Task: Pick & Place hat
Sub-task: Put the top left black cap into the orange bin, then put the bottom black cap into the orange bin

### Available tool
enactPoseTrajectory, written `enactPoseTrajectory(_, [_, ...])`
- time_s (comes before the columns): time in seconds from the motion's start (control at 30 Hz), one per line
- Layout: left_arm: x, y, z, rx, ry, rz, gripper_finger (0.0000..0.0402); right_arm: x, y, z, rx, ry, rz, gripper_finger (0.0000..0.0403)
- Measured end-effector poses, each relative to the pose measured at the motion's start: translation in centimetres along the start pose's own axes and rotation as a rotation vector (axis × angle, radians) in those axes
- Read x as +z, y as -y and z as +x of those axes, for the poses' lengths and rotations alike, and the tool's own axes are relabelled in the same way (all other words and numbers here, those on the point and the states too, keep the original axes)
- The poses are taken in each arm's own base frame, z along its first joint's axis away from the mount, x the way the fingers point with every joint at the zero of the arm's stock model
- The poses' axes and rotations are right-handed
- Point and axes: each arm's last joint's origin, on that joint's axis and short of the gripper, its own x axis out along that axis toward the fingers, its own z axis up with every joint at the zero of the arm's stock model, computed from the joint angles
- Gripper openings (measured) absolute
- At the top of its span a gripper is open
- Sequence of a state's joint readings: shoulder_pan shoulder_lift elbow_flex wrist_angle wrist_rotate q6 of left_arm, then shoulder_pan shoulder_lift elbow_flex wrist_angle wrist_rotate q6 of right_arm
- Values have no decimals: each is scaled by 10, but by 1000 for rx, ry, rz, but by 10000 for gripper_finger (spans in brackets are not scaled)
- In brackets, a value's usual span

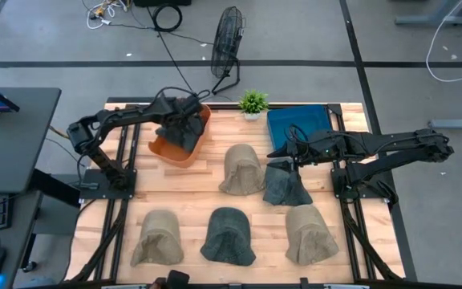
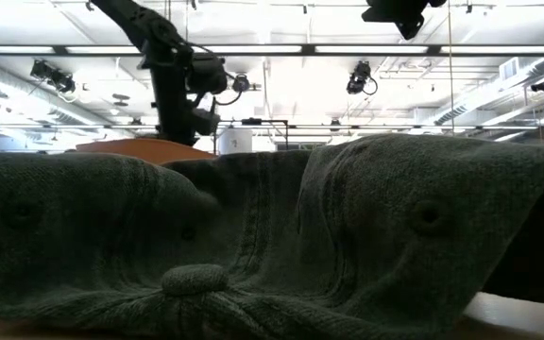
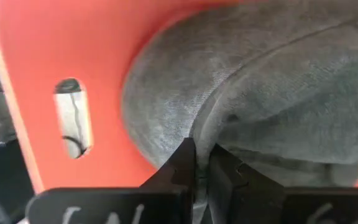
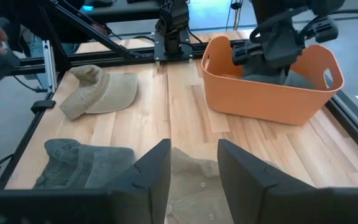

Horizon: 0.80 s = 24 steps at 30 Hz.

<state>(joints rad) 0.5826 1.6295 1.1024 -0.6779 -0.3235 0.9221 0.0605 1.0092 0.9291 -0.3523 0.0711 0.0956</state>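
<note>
Currently left gripper (image 1: pixel 184 127) sits inside the orange bin (image 1: pixel 160 148) at far left, pinching a dark grey hat (image 3: pixel 241 106), while right gripper (image 1: pixel 283 150) hovers partly open over mid-table.

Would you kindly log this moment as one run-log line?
left gripper: shut on dark hat, inside orange basket | right gripper: open, above tan hat

High view: overhead, down on the whole table with the orange plastic bin (image 1: pixel 180 143). Low view: level, close behind hats. Right wrist view shares that bin (image 4: pixel 271 81).
</note>
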Motion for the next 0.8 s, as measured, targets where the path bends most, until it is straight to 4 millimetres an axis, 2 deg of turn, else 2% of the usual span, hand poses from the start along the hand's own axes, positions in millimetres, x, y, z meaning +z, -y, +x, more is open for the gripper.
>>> enactPoseTrajectory(0.13, [-8, 6, 11, -26, -13, -58, 37, 0, 0, 0, 0, 0, 0, 135])
enactPoseTrajectory(0.3, [-12, 6, 13, -23, -25, -126, 56, 0, 0, 0, 0, 1, 0, 135])
enactPoseTrajectory(0.53, [-12, 6, 13, -27, -37, -151, 135, 0, 0, 0, 0, 1, 0, 135])
enactPoseTrajectory(0.67, [-8, 1, -2, -54, -70, -183, 184, 1, 0, 0, 1, 7, 0, 135])
enactPoseTrajectory(0.8, [1, -10, -31, -81, -78, -234, 200, 2, 0, 0, 3, 20, 1, 135])
